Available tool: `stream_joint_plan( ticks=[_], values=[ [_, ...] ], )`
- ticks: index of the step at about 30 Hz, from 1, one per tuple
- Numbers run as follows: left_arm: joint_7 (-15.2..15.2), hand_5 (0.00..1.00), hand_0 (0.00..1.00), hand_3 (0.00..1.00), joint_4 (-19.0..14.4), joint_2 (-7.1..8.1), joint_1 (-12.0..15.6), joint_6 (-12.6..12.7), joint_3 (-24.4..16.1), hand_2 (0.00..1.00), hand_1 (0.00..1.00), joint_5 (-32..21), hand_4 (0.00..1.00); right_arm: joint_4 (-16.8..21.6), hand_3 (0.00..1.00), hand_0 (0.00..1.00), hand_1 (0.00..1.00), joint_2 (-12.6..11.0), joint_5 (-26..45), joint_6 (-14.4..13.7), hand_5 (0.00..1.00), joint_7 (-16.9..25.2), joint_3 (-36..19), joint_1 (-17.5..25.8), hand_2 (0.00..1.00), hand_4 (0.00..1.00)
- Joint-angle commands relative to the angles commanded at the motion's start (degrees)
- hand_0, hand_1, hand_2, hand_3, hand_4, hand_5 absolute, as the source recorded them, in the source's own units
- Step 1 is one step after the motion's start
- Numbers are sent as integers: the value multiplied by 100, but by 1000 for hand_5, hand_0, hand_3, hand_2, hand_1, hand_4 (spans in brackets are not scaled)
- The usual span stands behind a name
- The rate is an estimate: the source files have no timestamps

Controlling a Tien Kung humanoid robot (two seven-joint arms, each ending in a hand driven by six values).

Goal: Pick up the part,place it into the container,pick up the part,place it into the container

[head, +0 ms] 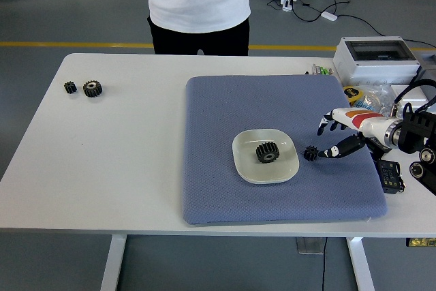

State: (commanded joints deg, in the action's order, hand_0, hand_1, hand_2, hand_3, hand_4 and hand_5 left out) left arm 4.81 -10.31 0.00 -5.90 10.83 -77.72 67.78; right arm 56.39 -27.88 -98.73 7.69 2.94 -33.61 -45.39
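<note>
Four black gears are counted: two large (268, 152) (92, 88), two small (311, 153) (70, 87); one white dish (245, 168); one blue mat (225, 107).

Black gear (268, 152) in white dish (245, 142)

No legible text, labels, brands, numbers or signs anywhere in the head view. Markings on the yellow item (355, 95) and small black devices (390, 176) at the counter's (122, 161) right too small to read.
</note>
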Motion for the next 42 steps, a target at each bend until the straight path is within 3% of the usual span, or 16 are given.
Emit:
stream_joint_plan(
  ticks=[26,36,37,42],
  values=[
    [11,617,701,572,0,0,16,-25,155,696,682,-93,689,-532,637,590,624,396,78,-118,358,72,245,-32,739,906],
    [7,617,703,573,0,0,9,-36,241,697,682,-144,688,-740,623,563,613,567,141,-331,350,215,389,-94,726,897],
    [6,619,702,574,0,0,8,-35,242,698,682,-146,689,-762,541,445,496,577,159,-366,291,243,407,-96,590,802],
    [10,619,702,574,0,0,5,-35,221,698,682,-137,689,-888,541,445,496,601,228,-453,291,345,480,-105,590,802]
  ],
)
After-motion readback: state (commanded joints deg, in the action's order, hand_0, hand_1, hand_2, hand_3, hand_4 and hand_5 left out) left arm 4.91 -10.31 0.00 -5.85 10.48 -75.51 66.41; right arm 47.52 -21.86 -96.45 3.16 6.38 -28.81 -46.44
